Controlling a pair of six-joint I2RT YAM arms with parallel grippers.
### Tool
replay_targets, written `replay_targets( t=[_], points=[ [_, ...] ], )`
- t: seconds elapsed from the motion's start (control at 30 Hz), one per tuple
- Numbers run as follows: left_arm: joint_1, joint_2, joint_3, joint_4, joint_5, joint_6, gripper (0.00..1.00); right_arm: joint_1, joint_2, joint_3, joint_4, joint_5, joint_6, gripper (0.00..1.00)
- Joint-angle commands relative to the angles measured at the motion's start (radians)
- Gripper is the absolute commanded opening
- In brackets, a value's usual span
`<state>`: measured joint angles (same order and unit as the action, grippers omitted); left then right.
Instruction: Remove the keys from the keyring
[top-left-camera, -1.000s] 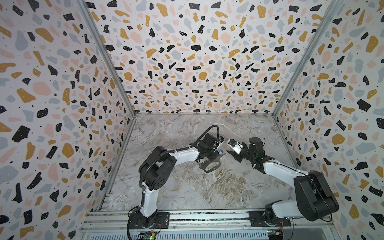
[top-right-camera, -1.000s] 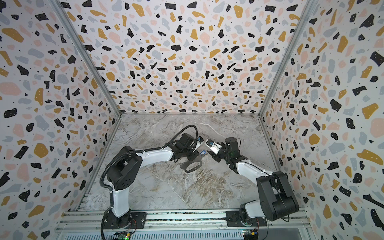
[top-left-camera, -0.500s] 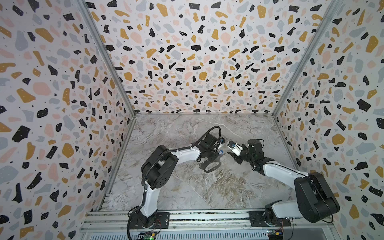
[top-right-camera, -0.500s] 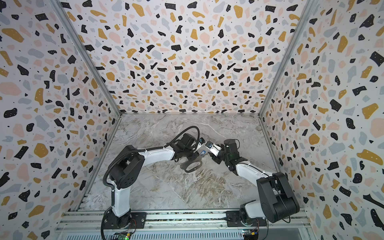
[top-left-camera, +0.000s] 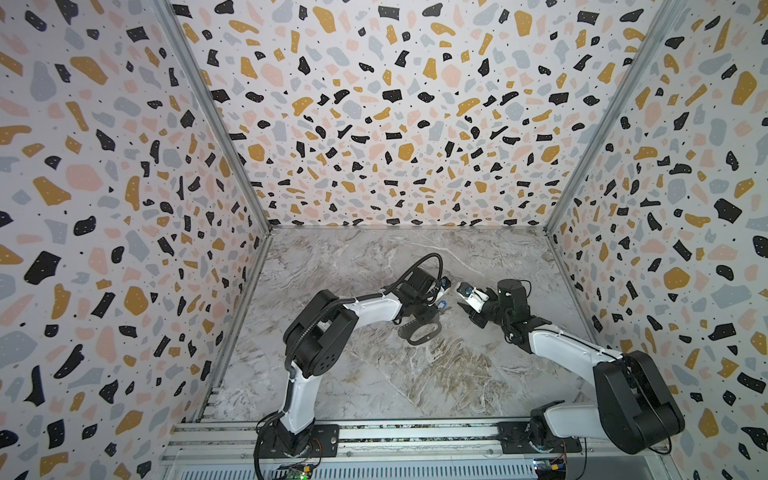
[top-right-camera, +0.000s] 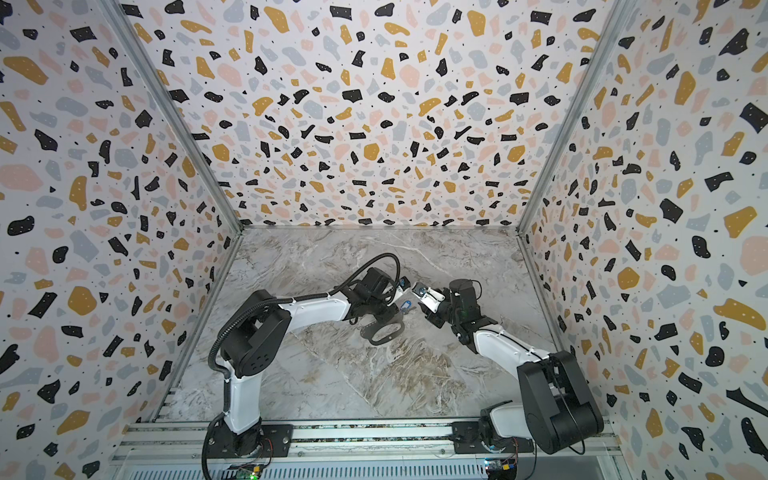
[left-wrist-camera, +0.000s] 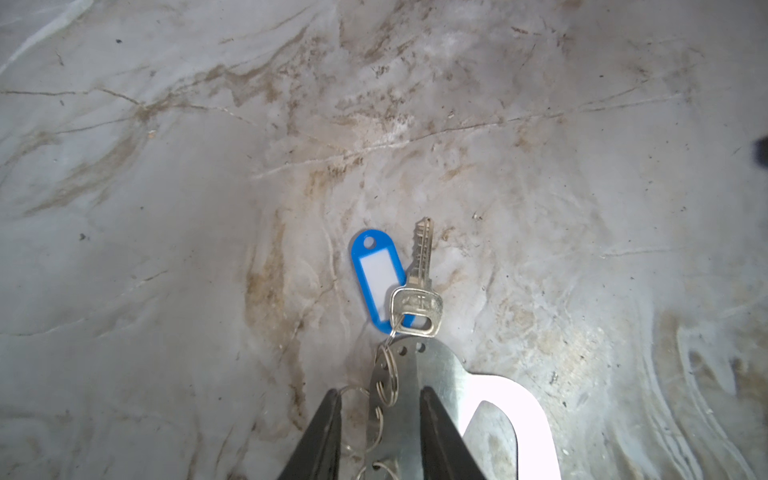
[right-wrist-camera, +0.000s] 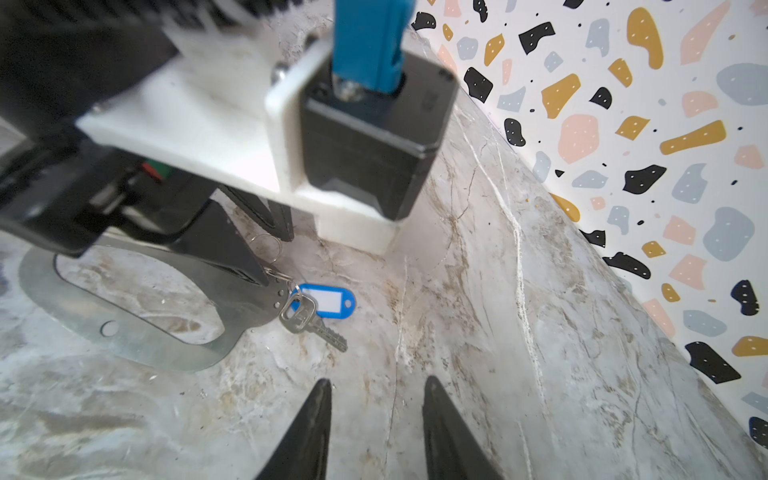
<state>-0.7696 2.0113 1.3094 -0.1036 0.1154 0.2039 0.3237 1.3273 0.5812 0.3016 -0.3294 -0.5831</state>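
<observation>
Keyring (left-wrist-camera: 440, 374) lies flat on the marble table (left-wrist-camera: 166, 166), with its narrow end under the left hand (left-wrist-camera: 379, 390). That hand's fingers stand apart. One rests over the metal tab and the other sits just beside its edge, with a loose wire ring in the gap, so nothing is pinched between them. It looks like a pin-down rather than a grip. Just past its fingertips, small split rings (left-wrist-camera: 386, 376) run from a hole in the tab to a silver key (left-wrist-camera: 419, 274), which lies touching a blue tag (left-wrist-camera: 379, 278). No green-tagged key shows in any view.

The right hand (right-wrist-camera: 377, 380) hovers low over the table with its fingers apart and empty. The key and tag lie ahead of its tips, a little toward the left hand.

The step in hand appears to be bracing the tab while the right hand takes the key. To do it well, the left hand should probably bear down enough that the tab cannot slide. The right hand should close on the key's head, not the slick tag. It should then work the key round the split ring's coil; a straight pull would likely drag the whole bunch.

Room is tight on one side: the left arm's camera block (right-wrist-camera: 365, 137) hangs over the rings, close in front of the right hand. Away from it the table runs bare to the speckled wall (right-wrist-camera: 623, 124), so a pull has open room that way.
</observation>
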Motion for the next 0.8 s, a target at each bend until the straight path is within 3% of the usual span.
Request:
replay_targets(
  t=[0.0,0.2,0.6,0.77],
  points=[
    [-0.007,0.017,0.003,0.013,0.004,0.014,0.33,-0.029,-0.037,-0.016,0.014,-0.042,0.028,0.39],
    [-0.017,0.031,0.014,0.003,-0.003,0.023,0.32,-0.041,-0.050,-0.027,0.007,-0.050,0.026,0.40],
    [-0.021,0.031,0.025,-0.005,-0.036,0.026,0.16,-0.041,-0.038,-0.031,0.019,-0.059,0.023,0.39],
    [-0.022,0.021,0.022,-0.001,-0.044,0.022,0.16,-0.041,-0.034,-0.036,0.023,-0.060,0.026,0.39]
  ],
)
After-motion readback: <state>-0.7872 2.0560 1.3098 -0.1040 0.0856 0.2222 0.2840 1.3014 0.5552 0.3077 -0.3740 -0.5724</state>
